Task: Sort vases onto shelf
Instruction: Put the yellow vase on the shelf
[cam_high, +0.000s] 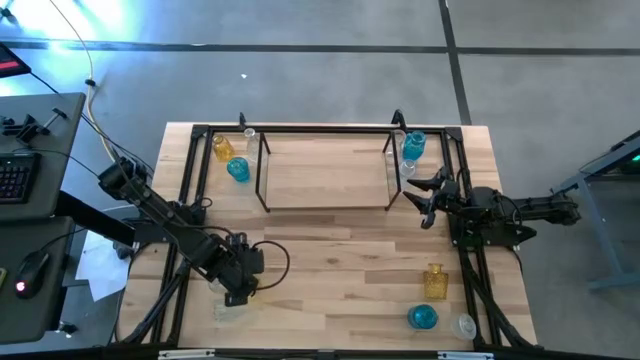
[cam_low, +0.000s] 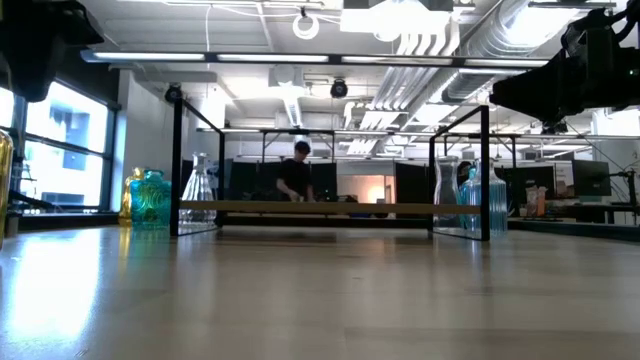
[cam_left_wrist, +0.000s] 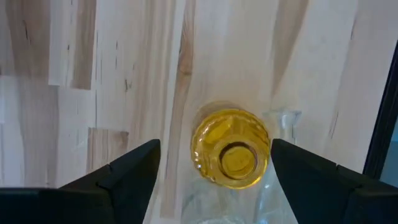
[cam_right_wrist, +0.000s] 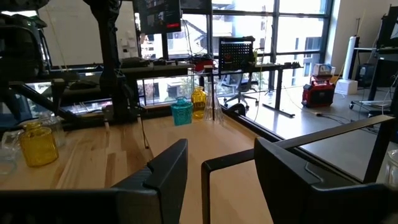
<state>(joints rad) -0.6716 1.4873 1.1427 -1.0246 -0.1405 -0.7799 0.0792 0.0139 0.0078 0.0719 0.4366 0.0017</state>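
Note:
An amber vase (cam_left_wrist: 231, 149) stands upright on the table near its near-left corner, a clear vase (cam_left_wrist: 283, 121) right beside it. My left gripper (cam_left_wrist: 214, 148) (cam_high: 238, 285) hangs over it, pointing down, open, one finger on either side of the vase's mouth. My right gripper (cam_high: 425, 200) (cam_right_wrist: 217, 165) waits level at the right end of the shelf (cam_high: 325, 170), open with nothing between its fingers. The shelf's floor is bare. An amber vase (cam_high: 222, 148), a blue vase (cam_high: 238, 170) and a clear vase (cam_high: 248, 133) stand left of the shelf.
Right of the shelf stand a blue vase (cam_high: 413, 143) and two clear ones (cam_high: 408, 168). Near the right front corner are an amber vase (cam_high: 434, 282), a blue one (cam_high: 423, 317) and a clear one (cam_high: 465, 325). A black frame (cam_high: 185, 200) edges the table. A person (cam_low: 295, 175) stands in the room behind.

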